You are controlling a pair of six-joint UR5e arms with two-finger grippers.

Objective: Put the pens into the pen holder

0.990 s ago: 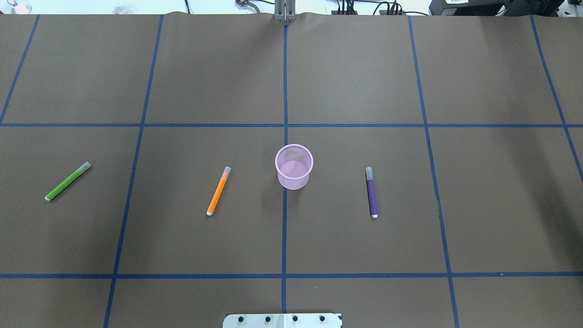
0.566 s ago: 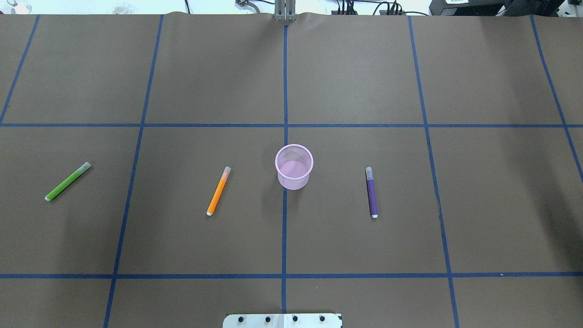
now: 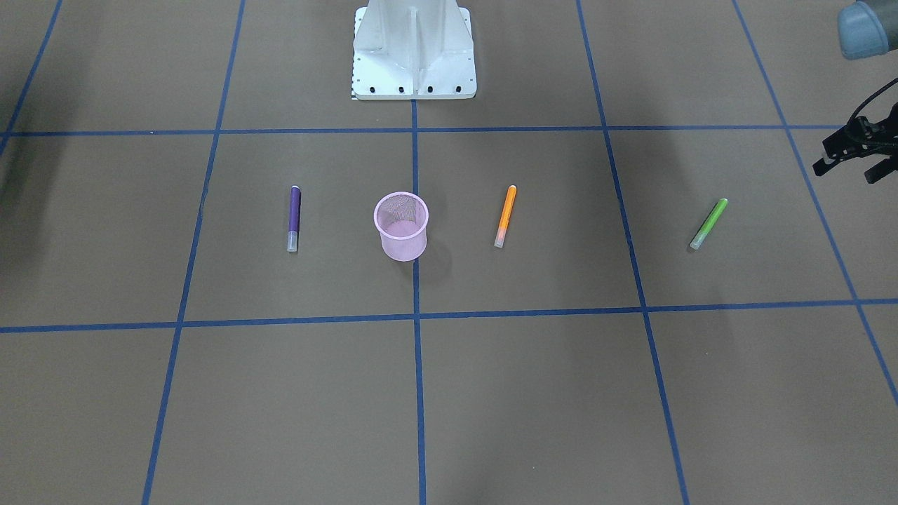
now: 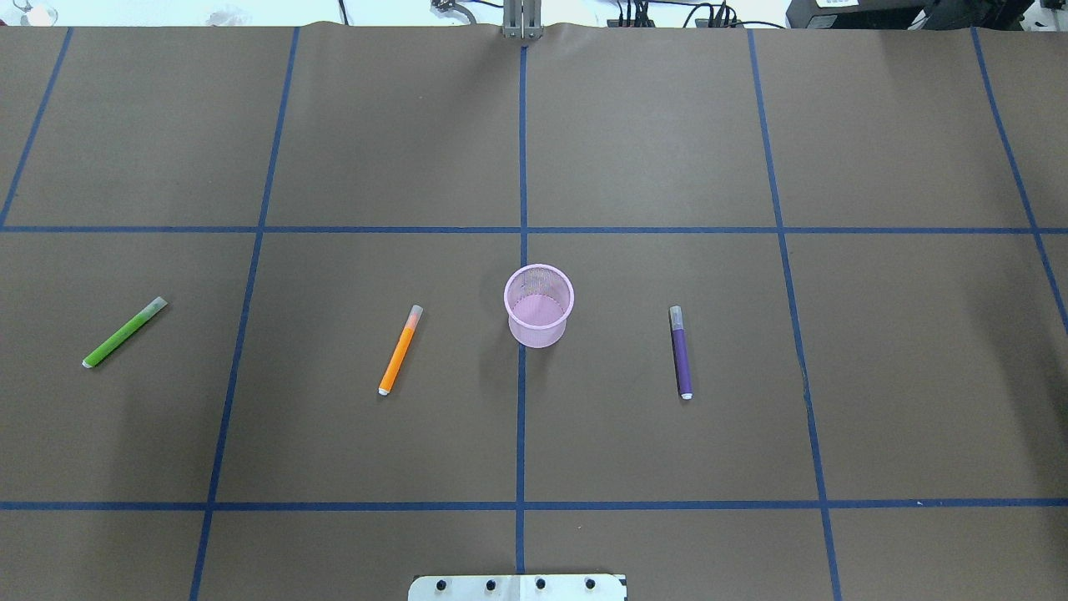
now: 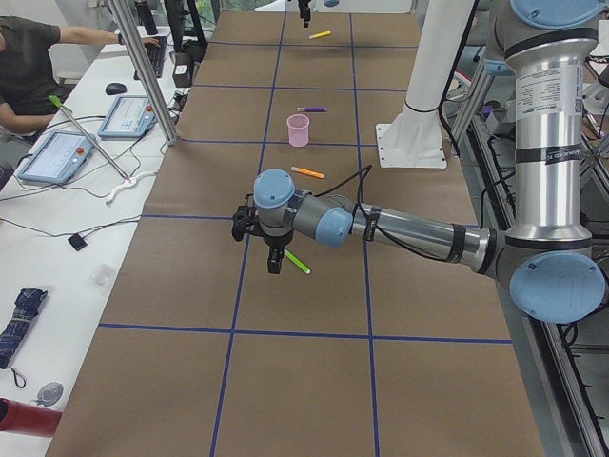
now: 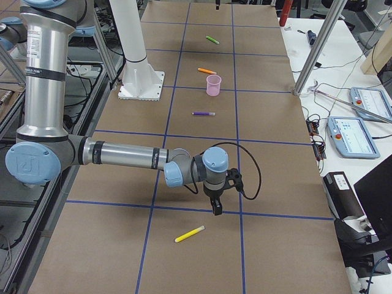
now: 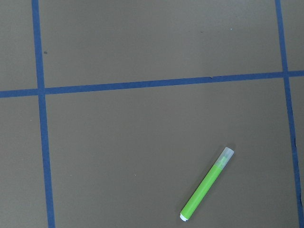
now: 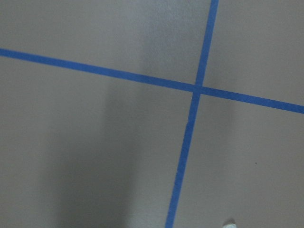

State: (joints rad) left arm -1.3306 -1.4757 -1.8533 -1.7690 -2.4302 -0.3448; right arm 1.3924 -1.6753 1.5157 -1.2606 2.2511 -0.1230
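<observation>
The pink mesh pen holder [image 4: 539, 305] stands upright and empty at the table's middle, also in the front view [image 3: 401, 226]. The orange pen [image 4: 400, 350] lies to its left, the purple pen [image 4: 681, 351] to its right, the green pen [image 4: 124, 333] far left. The yellow pen [image 6: 188, 234] lies at the table's right end, outside the overhead view. My left gripper [image 3: 843, 175] hovers open and empty near the green pen [image 7: 207, 184]. My right gripper [image 6: 215, 208] hangs over the table near the yellow pen; it is open.
The white robot base plate [image 3: 414, 56] stands at the table's near edge. Blue tape lines [image 4: 521, 417] form a grid on the brown paper. Metal posts [image 5: 143, 67] and a desk with tablets [image 5: 57, 157] and a seated operator line the far side.
</observation>
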